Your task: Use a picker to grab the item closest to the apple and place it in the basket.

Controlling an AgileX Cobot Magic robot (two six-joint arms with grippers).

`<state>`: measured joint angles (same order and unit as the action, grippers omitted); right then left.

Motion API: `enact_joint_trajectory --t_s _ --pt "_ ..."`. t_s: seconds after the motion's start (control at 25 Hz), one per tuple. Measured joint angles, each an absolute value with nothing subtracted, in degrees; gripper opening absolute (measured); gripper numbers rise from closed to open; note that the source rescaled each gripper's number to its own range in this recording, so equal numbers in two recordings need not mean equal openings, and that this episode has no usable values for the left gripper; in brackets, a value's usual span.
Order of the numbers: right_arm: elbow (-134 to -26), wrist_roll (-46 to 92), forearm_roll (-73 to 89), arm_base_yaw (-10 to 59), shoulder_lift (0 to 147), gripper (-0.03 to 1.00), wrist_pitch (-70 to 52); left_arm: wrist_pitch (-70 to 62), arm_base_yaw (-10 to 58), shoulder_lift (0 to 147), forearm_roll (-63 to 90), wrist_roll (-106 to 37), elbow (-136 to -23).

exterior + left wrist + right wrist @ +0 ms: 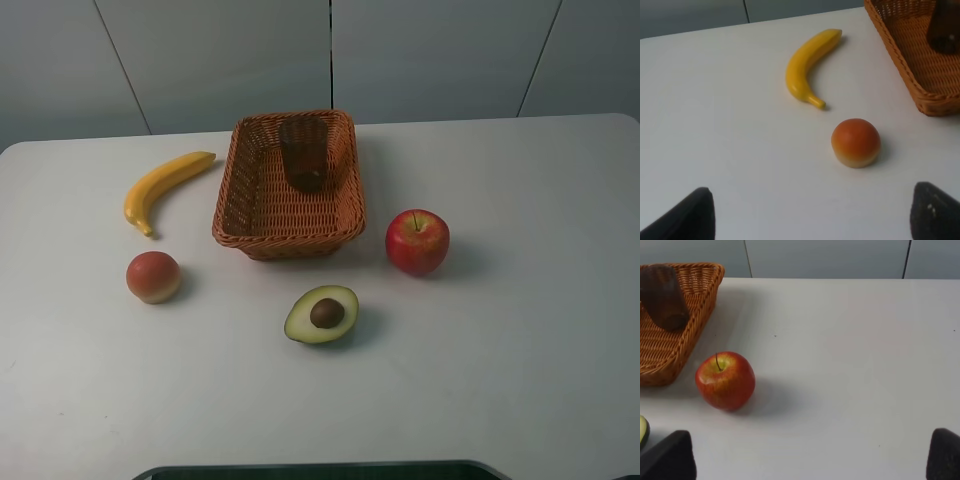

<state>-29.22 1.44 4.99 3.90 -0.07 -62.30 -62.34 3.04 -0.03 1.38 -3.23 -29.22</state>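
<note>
A red apple (pixel 417 241) sits on the white table right of the wicker basket (pixel 243 190). An avocado half (pixel 322 313), pit up, lies in front of the basket, left of the apple; only a sliver of it (pixel 642 430) shows in the right wrist view, beside the apple (pixel 725 380). My right gripper (pixel 807 460) is open, hovering in front of the apple, with nothing between its dark fingertips (pixel 670 458). My left gripper (pixel 812 220) is also open and empty, above the table in front of the orange-red fruit (pixel 856 142). Neither gripper appears in the exterior view.
A yellow banana (pixel 163 186) lies left of the basket, and the round orange-red fruit (pixel 153 277) sits in front of it. A dark brown object (pixel 305 155) stands inside the basket. A dark edge (pixel 320 470) runs along the table's near side.
</note>
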Motion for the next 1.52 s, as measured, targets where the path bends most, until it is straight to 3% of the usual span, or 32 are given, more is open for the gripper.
enact_joint_trajectory --t_s 1.52 --pt "-29.2 1.4 5.0 3.9 -0.1 1.00 -62.4 -62.3 3.1 0.0 1.4 -3.2 -29.2"
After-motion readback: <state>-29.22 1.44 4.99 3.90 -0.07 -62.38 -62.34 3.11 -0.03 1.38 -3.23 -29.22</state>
